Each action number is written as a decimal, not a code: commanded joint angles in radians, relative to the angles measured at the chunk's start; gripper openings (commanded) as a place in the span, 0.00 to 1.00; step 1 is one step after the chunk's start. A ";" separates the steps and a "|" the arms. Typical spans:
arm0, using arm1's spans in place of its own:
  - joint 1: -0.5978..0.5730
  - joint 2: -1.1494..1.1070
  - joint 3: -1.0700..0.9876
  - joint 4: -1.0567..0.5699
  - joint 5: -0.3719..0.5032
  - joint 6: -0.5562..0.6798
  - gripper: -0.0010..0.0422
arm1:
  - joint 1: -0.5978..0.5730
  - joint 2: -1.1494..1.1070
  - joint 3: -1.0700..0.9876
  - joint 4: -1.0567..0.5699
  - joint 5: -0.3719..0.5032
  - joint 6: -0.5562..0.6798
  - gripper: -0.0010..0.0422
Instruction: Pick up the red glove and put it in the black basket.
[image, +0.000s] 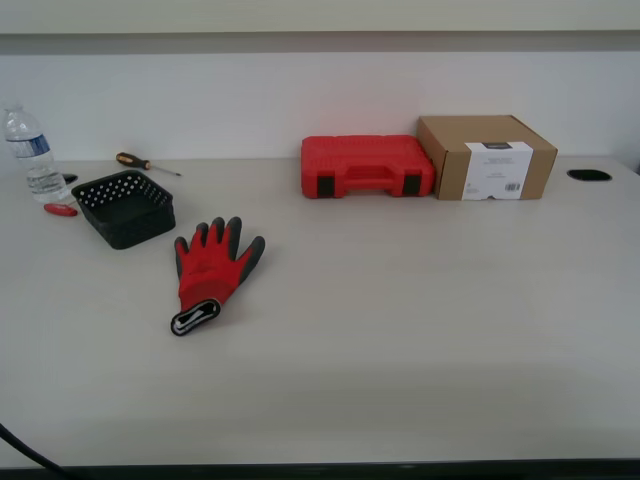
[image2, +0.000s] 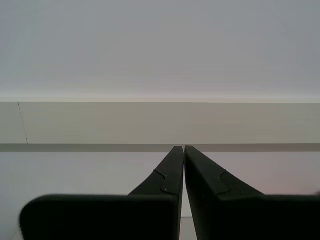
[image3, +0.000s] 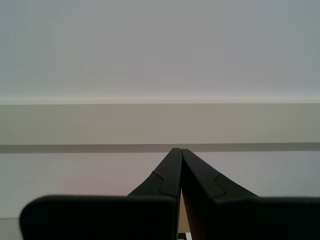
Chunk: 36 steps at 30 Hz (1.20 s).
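Note:
The red glove (image: 213, 268) lies flat on the table in the exterior view's left half, dark fingertips pointing away, black-and-white cuff toward the front. The black basket (image: 125, 207) stands just beyond it to the left, upright and empty. Neither arm shows in the exterior view. My first gripper (image2: 181, 148) is shut with nothing in it, its fingers meeting at the tips, and faces the pale wall. My second gripper (image3: 177, 149) is shut and empty too, also facing the wall. The glove and basket do not show in either wrist view.
A red plastic tool case (image: 366, 166) and a cardboard box (image: 486, 156) stand at the back. A water bottle (image: 32, 153), a screwdriver (image: 145, 163) and a small red-handled tool (image: 60, 209) lie at the far left. A dark hole (image: 588, 175) is in the table at the back right.

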 joint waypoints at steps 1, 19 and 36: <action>0.001 0.000 0.001 0.002 -0.002 0.003 0.02 | -0.001 0.000 0.004 -0.008 0.014 -0.032 0.02; 0.001 0.000 0.001 0.002 -0.002 0.003 0.02 | -0.002 0.029 0.023 -0.332 0.097 -0.141 0.02; 0.001 0.000 0.001 0.002 -0.002 0.003 0.02 | -0.030 0.654 0.117 -0.542 0.378 -0.256 0.02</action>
